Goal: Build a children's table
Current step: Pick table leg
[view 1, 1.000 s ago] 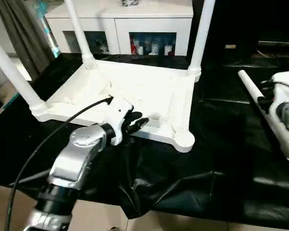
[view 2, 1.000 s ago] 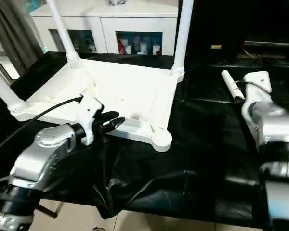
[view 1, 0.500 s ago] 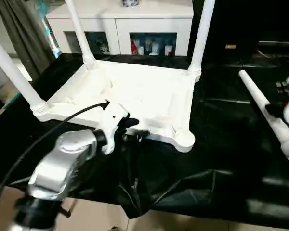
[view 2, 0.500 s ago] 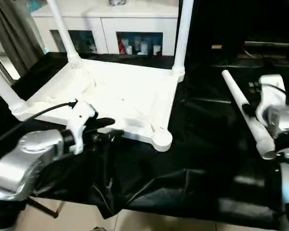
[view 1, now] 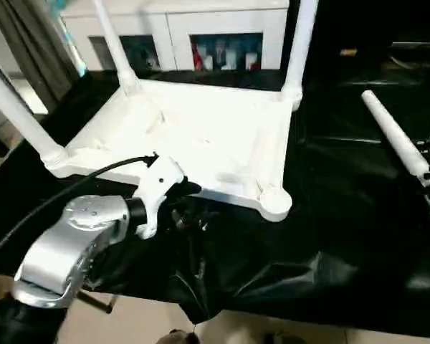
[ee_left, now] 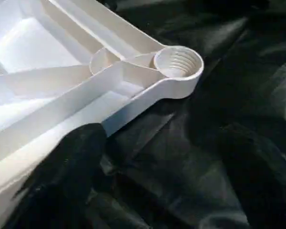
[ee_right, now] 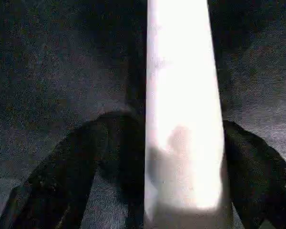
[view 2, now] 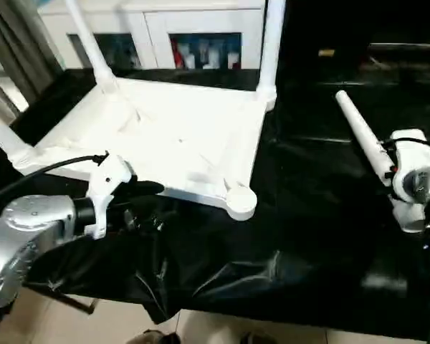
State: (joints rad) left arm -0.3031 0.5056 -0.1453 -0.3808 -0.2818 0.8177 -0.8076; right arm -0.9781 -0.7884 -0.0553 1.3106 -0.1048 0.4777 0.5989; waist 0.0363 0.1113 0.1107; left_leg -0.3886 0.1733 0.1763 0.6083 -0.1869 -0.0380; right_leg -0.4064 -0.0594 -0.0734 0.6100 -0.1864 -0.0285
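Note:
The children's table (view 1: 201, 129) lies upside down on a black sheet, with three white legs standing in its far-left, far-right and near-left corners. Its near-right socket (view 1: 274, 201) is an empty threaded ring (ee_left: 178, 62). My left gripper (view 1: 190, 203) hovers open just in front of the table's near edge, holding nothing. One black finger (ee_left: 76, 157) shows beside that rim. A loose tapering leg (view 1: 390, 136) lies on the sheet to the right. My right gripper (view 2: 390, 170) is shut on the leg (ee_right: 183, 95), with a finger against each side.
A white glass-door cabinet (view 1: 222, 29) stands behind the work surface, and a grey curtain (view 1: 29, 50) hangs at the far left. The black sheet (view 1: 272, 272) is wrinkled and drapes over the front edge, with pale floor below.
My left gripper has drawn back from the table's near edge toward me. My right gripper has slid along the loose leg toward its near end. The head view has tilted slightly.

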